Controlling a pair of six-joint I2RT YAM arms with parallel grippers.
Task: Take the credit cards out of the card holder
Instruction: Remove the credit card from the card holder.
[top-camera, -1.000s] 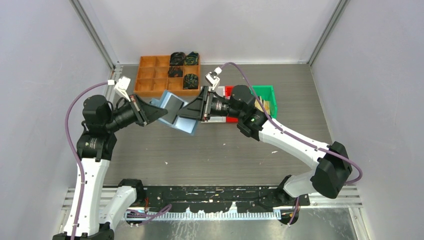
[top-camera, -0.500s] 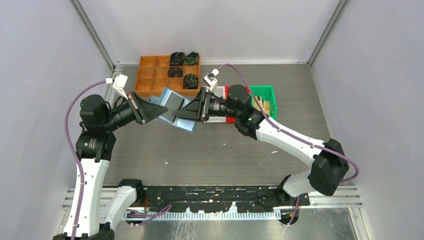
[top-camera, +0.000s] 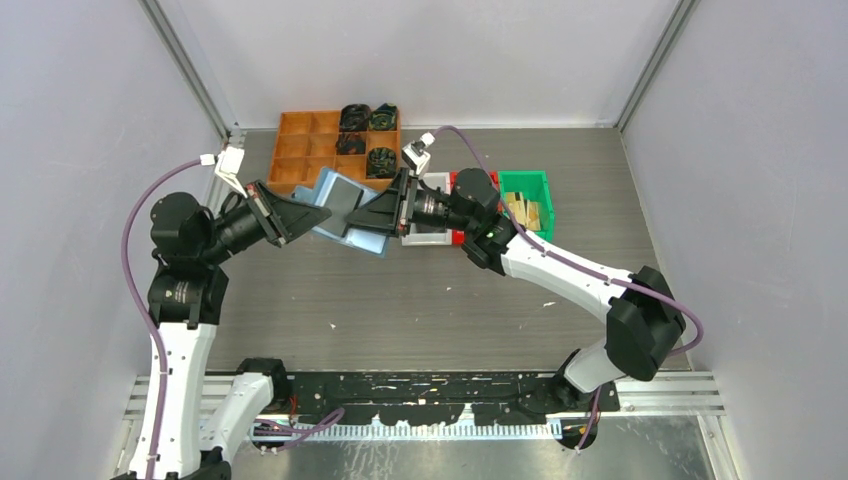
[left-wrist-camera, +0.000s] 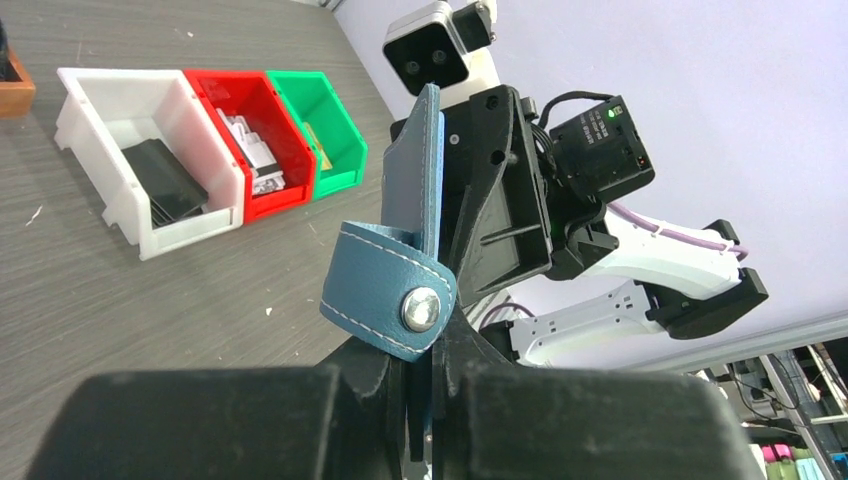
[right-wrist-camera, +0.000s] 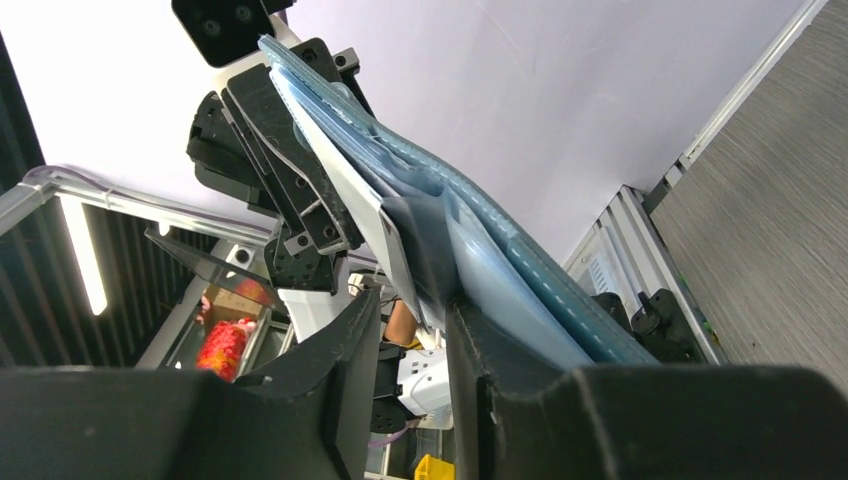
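Observation:
The light blue card holder (top-camera: 366, 240) hangs open above the table, between my two grippers. A dark grey credit card (top-camera: 345, 191) shows in its upper half. My left gripper (top-camera: 322, 214) is shut on the holder's left edge. In the left wrist view the holder (left-wrist-camera: 415, 170) stands edge-on, its tab loop (left-wrist-camera: 375, 290) just above my left gripper (left-wrist-camera: 435, 400). My right gripper (top-camera: 354, 225) reaches in from the right. In the right wrist view my right gripper (right-wrist-camera: 412, 340) is nearly shut. The ends of a pale card (right-wrist-camera: 340, 170) and the dark card (right-wrist-camera: 420, 240) sit between the jaws, beside the holder (right-wrist-camera: 520, 270).
An orange compartment tray (top-camera: 300, 140) with dark parts stands at the back left, just behind the holder. A white bin (top-camera: 425, 238), a red bin (top-camera: 458, 180) and a green bin (top-camera: 530, 185) stand under and beside the right wrist.
Both grippers and the holder are about where they were. The right gripper has reached no further over the holder.

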